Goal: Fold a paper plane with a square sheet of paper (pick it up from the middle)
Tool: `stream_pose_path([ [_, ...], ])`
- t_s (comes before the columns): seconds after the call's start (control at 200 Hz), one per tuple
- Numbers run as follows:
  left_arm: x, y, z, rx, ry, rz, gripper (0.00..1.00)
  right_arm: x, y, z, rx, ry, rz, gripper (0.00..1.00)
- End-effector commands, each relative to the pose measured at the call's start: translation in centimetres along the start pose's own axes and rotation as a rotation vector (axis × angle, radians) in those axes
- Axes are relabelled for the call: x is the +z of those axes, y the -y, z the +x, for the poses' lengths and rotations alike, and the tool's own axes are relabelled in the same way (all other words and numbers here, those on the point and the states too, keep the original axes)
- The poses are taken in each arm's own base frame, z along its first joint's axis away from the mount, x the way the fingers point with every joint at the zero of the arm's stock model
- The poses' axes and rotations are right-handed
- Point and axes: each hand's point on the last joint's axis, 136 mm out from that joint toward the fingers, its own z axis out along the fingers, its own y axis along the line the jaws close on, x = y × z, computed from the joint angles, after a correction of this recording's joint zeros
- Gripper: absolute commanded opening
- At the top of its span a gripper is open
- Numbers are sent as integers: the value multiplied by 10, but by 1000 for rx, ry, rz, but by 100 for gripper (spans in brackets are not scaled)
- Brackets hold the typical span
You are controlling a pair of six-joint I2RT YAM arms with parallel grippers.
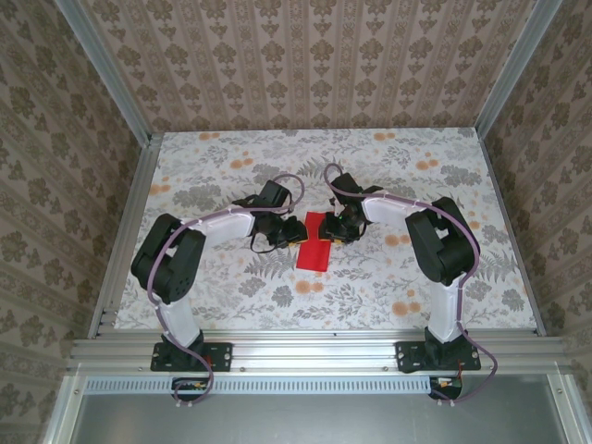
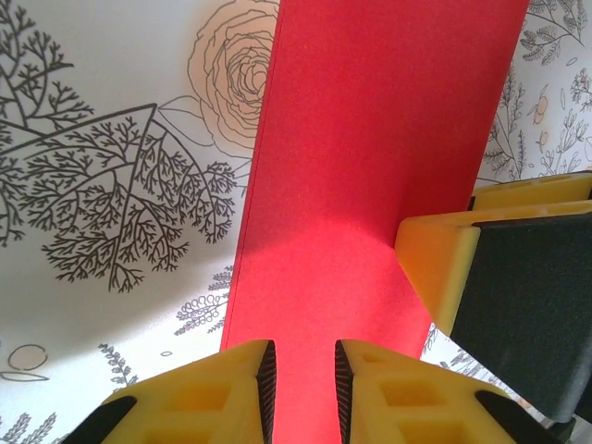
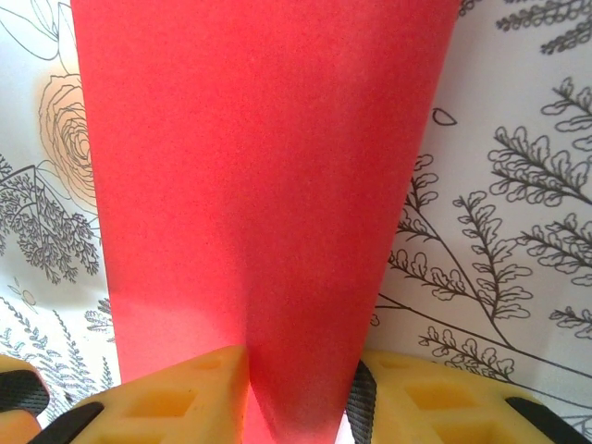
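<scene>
The red sheet of paper (image 1: 314,252) lies as a narrow rectangle on the flowered table (image 1: 388,157), between the two grippers. My left gripper (image 1: 289,231) is at its left edge. In the left wrist view the paper (image 2: 370,139) runs flat under my left gripper (image 2: 303,356), whose jaws stand a little apart with red showing in the gap. My right gripper (image 1: 339,229) is at the middle of the paper's right edge. In the right wrist view the paper (image 3: 259,157) runs flat between the open fingers of my right gripper (image 3: 301,370), not pinched. Both right fingers show, one of them beside the paper.
Patterned walls and metal posts (image 1: 102,69) close the table in on three sides. A metal rail (image 1: 305,350) with both arm bases runs along the near edge. Bare tabletop lies to the far side and to both sides of the arms.
</scene>
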Motion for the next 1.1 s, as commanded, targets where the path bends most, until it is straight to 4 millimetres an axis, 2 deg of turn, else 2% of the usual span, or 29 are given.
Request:
stream_pose_path([
  [0.0, 7, 3, 2, 3, -22, 8, 27, 31, 61, 34, 89, -121, 220, 38],
  [0.465, 15, 5, 5, 8, -46, 9, 26, 33, 62, 36, 95, -132, 222, 38],
  [1.095, 26, 10, 3, 20, -64, 14, 19, 34, 63, 37, 93, -133, 222, 38],
])
